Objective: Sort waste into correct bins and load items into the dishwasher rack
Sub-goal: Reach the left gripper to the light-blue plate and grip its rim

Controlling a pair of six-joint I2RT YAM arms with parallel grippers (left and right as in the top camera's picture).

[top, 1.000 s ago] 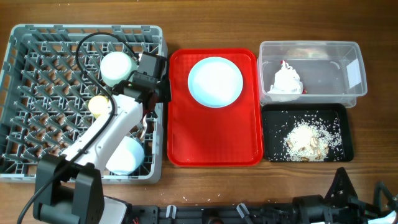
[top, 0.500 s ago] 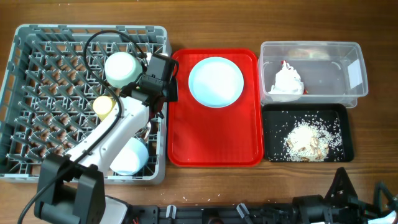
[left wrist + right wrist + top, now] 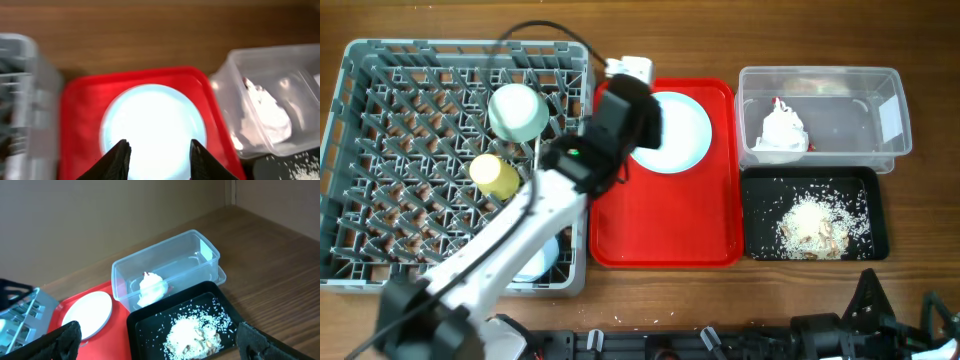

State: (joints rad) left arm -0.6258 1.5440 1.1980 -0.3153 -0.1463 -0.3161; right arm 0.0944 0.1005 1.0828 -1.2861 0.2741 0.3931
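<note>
The light blue plate (image 3: 675,132) lies on the red tray (image 3: 665,220). My left gripper (image 3: 642,122) hangs open and empty over the plate's left part. In the left wrist view its fingers (image 3: 160,156) frame the plate (image 3: 152,120). The grey rack (image 3: 380,150) holds the pale green bowl (image 3: 515,110) and the yellow cup (image 3: 493,175). The clear tub (image 3: 860,90) holds the white napkin (image 3: 782,130) with the red wrapper. The black tray (image 3: 865,190) holds rice scraps (image 3: 812,225). My right gripper (image 3: 157,342) is open, raised in front of the black tray (image 3: 150,322). Spoon and fork are hidden.
A pale blue round item (image 3: 538,262) sits in the rack's front right corner, partly under my left arm. The left arm crosses the rack's right edge diagonally. Bare wooden table lies behind the tray and to the right of the bins.
My left arm has swung right from above the rack to over the plate on the red tray. The gripper has opened partway. The bins and the right arm have not moved.
</note>
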